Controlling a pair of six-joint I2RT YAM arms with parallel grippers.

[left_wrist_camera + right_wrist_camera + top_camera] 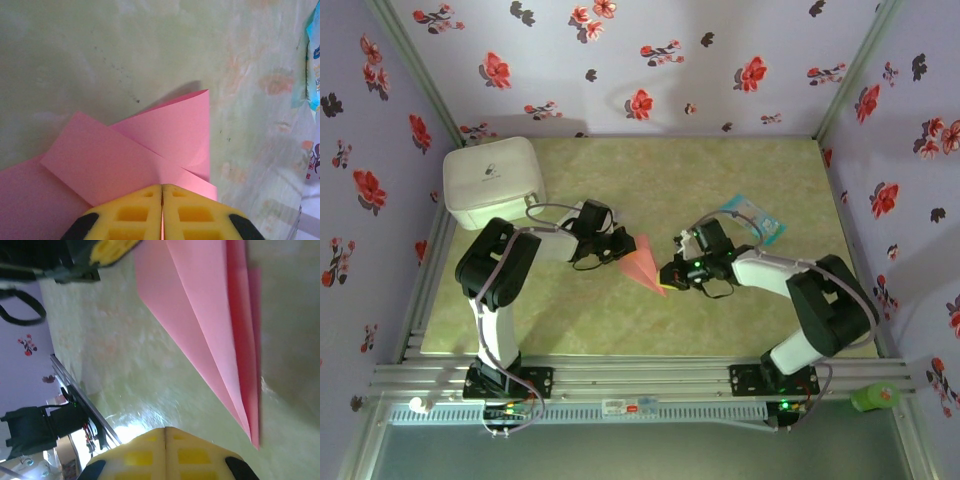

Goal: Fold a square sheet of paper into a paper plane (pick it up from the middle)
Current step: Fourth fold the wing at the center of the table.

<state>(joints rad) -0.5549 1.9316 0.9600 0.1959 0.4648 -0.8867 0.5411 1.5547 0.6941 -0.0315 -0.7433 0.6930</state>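
Observation:
The salmon-pink paper (pixel 642 264) is folded into a pointed paper plane shape with layered flaps, in the middle of the table between the two arms. My left gripper (pixel 623 247) is shut on its wide end; in the left wrist view the yellow pads (pixel 145 212) pinch the pink paper (pixel 125 150) with flaps spreading beyond them. My right gripper (pixel 667 276) is shut beside the pointed tip, with nothing between its pads. From the right wrist, the paper (pixel 210 315) runs down to a tip at the right of my right gripper (pixel 166 430).
A white box (pixel 492 180) stands at the back left of the green mat. A teal-and-white packet (pixel 755 220) lies behind the right arm, its edge at the right of the left wrist view (pixel 314 60). Metal rails (pixel 640 380) line the near edge.

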